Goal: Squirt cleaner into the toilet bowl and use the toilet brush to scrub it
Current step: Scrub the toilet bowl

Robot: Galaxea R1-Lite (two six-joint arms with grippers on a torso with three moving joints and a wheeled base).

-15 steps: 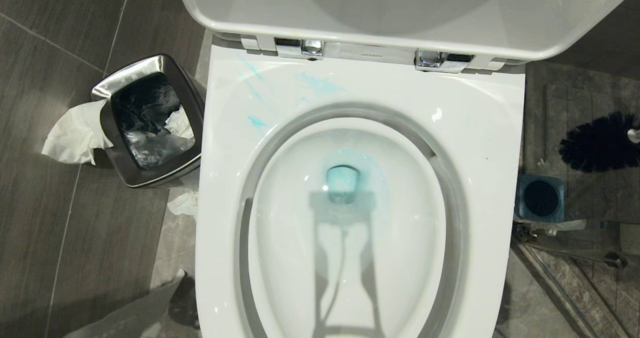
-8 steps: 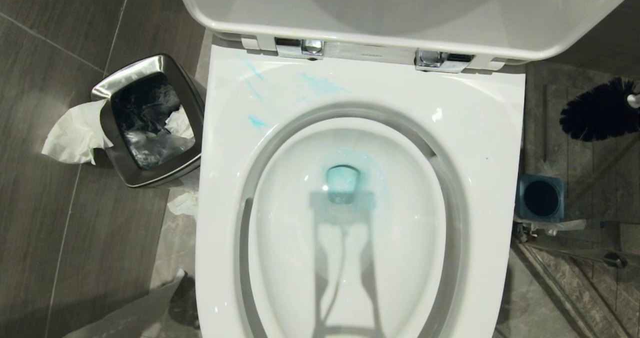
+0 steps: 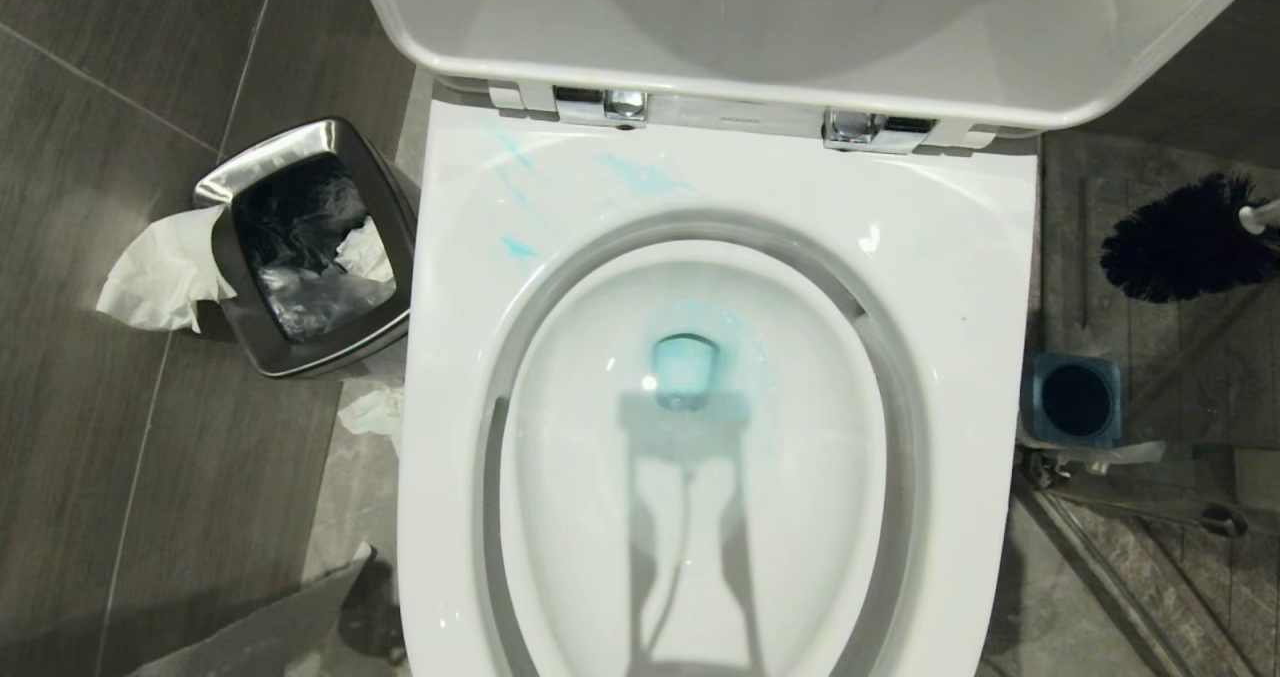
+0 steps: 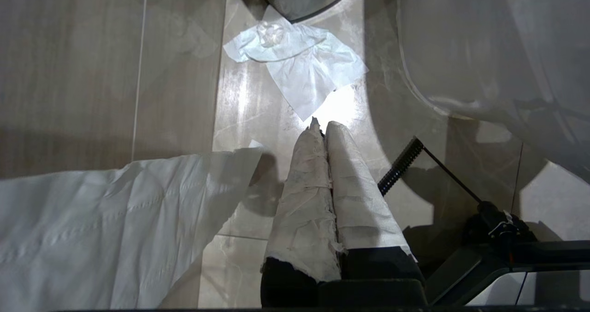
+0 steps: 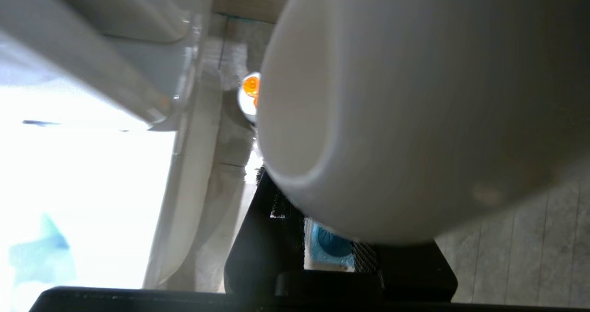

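Where cleaner [image 3: 690, 352] tints it, toilet bowl [image 3: 960, 287] holds water.

One toilet bowl [image 3: 980, 287] is sitting with two chrome hinges [image 3: 600, 105]. One brush [image 3: 1180, 242], one blue holder [image 3: 1075, 399] and one steel bin [image 3: 305, 247] are showing. Three tissue pieces [image 3: 160, 275] are lying around the bin, and several cleaner smears [image 3: 640, 175] are marking the rim.
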